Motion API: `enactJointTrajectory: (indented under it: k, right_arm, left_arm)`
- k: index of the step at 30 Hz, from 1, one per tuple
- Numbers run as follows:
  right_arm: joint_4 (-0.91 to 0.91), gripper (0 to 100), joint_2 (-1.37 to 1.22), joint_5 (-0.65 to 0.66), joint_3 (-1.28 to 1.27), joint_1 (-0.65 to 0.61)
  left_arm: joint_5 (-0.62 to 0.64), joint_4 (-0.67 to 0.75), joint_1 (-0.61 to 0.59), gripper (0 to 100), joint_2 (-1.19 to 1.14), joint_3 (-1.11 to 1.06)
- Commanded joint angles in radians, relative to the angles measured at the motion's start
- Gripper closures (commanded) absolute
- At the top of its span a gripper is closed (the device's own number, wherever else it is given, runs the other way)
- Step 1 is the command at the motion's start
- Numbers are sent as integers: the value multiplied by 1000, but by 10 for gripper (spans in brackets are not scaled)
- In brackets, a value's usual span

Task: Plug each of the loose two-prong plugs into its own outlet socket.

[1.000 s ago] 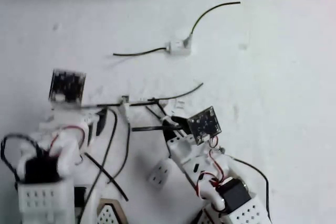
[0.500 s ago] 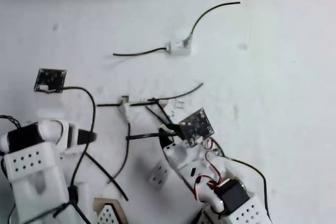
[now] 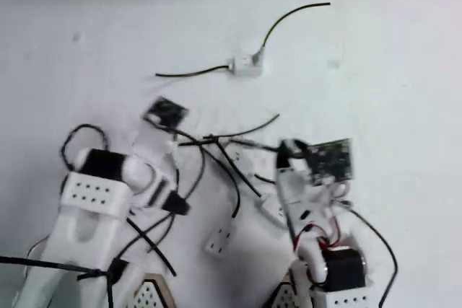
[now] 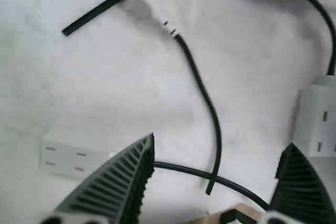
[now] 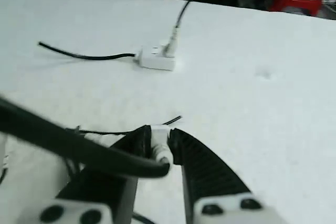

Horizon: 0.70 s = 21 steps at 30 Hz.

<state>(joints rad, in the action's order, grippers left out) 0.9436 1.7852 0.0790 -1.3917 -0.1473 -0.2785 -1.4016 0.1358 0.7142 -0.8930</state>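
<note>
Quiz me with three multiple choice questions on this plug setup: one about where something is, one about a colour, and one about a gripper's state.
1. Where does the outlet socket that already holds a plug lie?
A) on the far part of the table
B) at the near edge
C) on the floor

2. What colour are the cords?
A) red
B) black
C) yellow

3. How is the left gripper?
A) shut on a plug
B) shut on a cord
C) open, holding nothing

Answers:
1 A, the high view shows that socket lying by itself on the far part of the table.
2 B, every cord in view is black.
3 C, the left wrist view shows its fingers spread wide with nothing clamped between them.
</note>
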Motion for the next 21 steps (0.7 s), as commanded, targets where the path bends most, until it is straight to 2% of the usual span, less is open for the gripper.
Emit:
enactJointTrajectory:
  k: [1,8,12,17,21]
  right_arm:
    - [13,981,12,18,72,114]
    - [13,981,12,20,74,159]
    - [13,981,12,20,72,156]
    - [15,981,12,14,72,156]
    - [15,981,10,12,72,156]
  left_arm:
    - [31,17,174,636,-8,46]
    - [126,21,374,634,-10,3]
    - [186,87,486,633,-10,-54]
    - [221,192,544,633,-30,-89]
    - [273,242,550,633,-203,-61]
